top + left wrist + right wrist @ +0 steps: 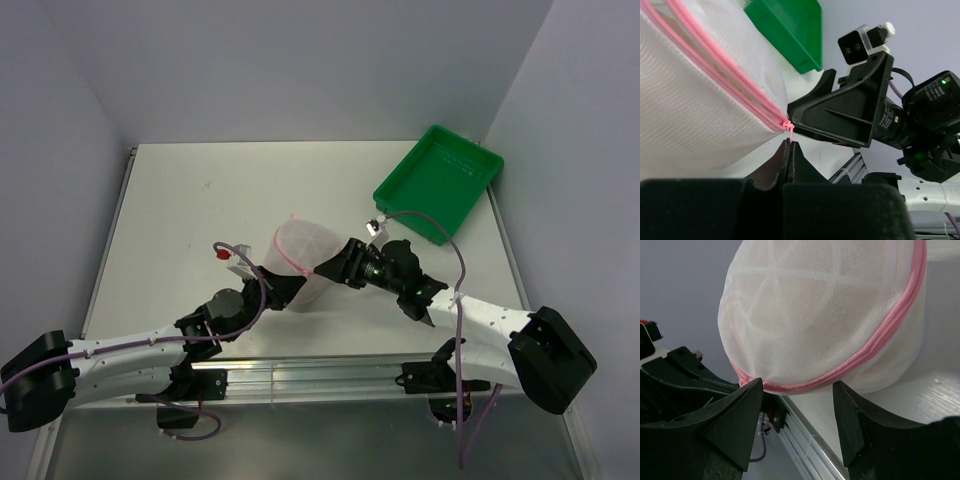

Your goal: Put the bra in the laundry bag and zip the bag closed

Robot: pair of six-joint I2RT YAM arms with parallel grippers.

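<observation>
Left wrist view showed the left gripper (788,150) shut, apparently pinching the pink zipper pull (789,129) at the lower edge of the laundry bag (695,100). From there the zipper's long line ran up and away across the bag. The right gripper (797,385) stood open right beside the zipper pull, gripping nothing. Only pale curves showed through the mesh, and whether they were the bra was unclear. The left arm looked the one placed to finish the zip.

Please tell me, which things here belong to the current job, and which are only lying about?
Belong to the job: laundry bag; its pink zipper pull, pinched by the left gripper; right gripper, open near the bag. The bra is not clearly visible.
Only lying about: green tray.
</observation>
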